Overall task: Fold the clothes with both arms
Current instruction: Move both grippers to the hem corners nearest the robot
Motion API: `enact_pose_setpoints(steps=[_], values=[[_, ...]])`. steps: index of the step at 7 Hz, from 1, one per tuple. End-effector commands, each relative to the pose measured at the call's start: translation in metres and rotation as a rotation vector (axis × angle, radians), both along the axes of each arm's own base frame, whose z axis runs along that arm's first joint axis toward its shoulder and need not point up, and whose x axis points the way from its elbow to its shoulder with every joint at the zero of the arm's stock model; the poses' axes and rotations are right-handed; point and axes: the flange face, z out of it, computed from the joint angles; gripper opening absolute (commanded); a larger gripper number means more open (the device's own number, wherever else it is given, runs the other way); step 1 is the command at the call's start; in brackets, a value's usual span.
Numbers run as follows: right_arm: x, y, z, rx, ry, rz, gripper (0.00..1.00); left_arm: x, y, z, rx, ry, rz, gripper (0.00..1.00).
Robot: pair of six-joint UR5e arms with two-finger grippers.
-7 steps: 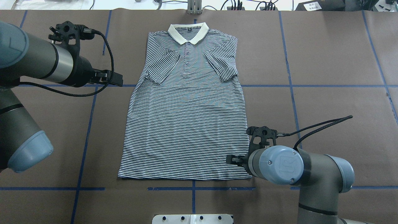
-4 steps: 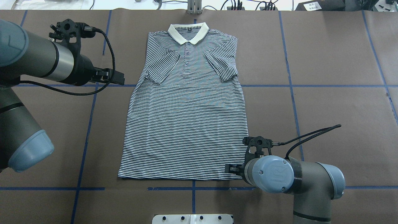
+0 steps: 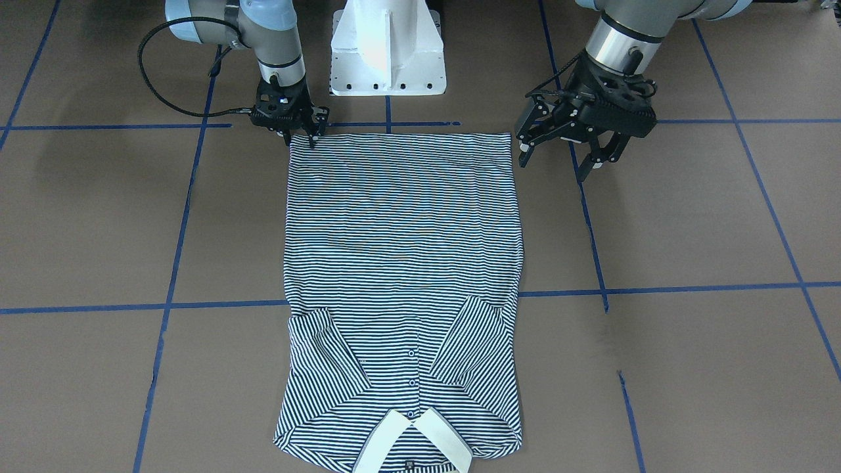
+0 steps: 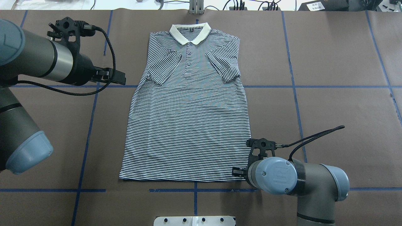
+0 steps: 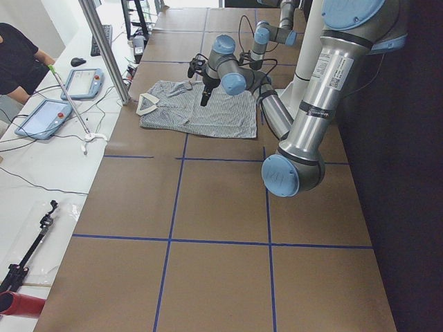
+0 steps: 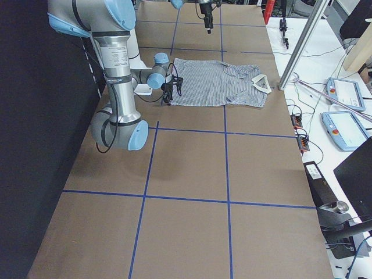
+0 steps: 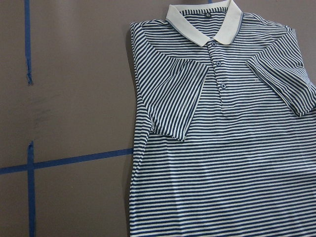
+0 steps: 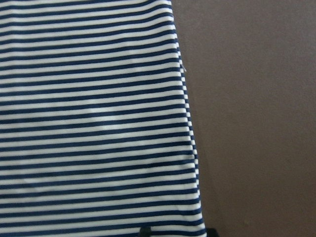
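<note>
Navy-striped shirt (image 4: pixel 188 125) flat; left end effector (image 3: pixel 560 163) spread, empty; right end effector's (image 3: pixel 301 139) opening unclear

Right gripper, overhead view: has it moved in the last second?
Yes. The right gripper has slid nearer the robot, toward the blue tape line, reaching the polo shirt's hem corner.

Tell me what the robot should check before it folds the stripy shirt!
1. Shirt flat on the table: ok.
2. Sleeves tucked in: ok.
3. Right arm down at the hem corner: ok.
4. Its jaws closed on cloth: not ok, tips apart.
5. Left arm at the shirt: not ok, it hangs off to the side, jaws open.
6. Cloth free of snags underneath: cannot tell.
</note>
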Motion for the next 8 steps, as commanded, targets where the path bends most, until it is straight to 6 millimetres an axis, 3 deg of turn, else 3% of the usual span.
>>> enact_pose_setpoints(steps=[1,4,6,8], values=[[0.001,-0.001,-0.001,0.000,-0.002,0.001,0.03,-0.002,-0.001,-0.001,0.002,0.001,-0.003,1.00],[0.010,0.000,-0.011,0.006,-0.024,0.004,0.00,0.001,-0.004,0.004,-0.012,-0.008,-0.003,1.00],[0.034,0.000,-0.037,0.020,-0.087,0.015,0.00,0.015,0.015,0.024,-0.242,0.036,-0.094,1.00],[0.049,-0.009,-0.048,0.027,-0.113,0.037,0.00,0.092,0.085,0.059,-0.418,0.001,-0.152,1.00]])
